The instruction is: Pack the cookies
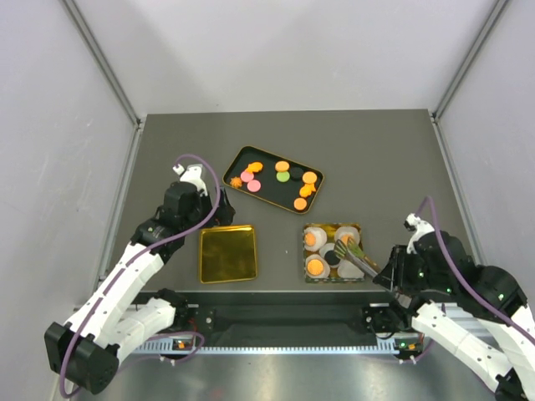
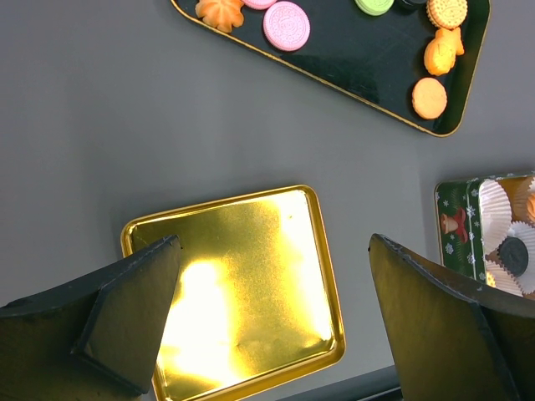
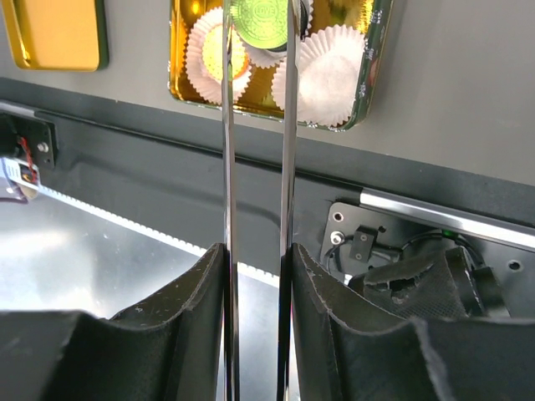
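Grey bench [image 1: 376, 150]: your right claw [image 3: 257, 251] clamps tongs [image 3: 227, 125], tips pinching green cookie [image 3: 259, 21] over tin [image 2: 451, 230], likely for drop into cup [image 3: 330, 75]. Other cookies [image 1: 282, 165] wait on tray [image 1: 272, 190]. Left claw [image 2: 274, 242] spread wide above lid [image 2: 251, 251].

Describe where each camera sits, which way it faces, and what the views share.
Top external: above, behind the bases, looking down at the table; left arm, right arm show.
Left wrist: on that wrist, facing down at the gold tray; its open fingers show.
Right wrist: facing along the tongs toward the tin; its fingers grip them.
Shared by all: gold tray, tin.
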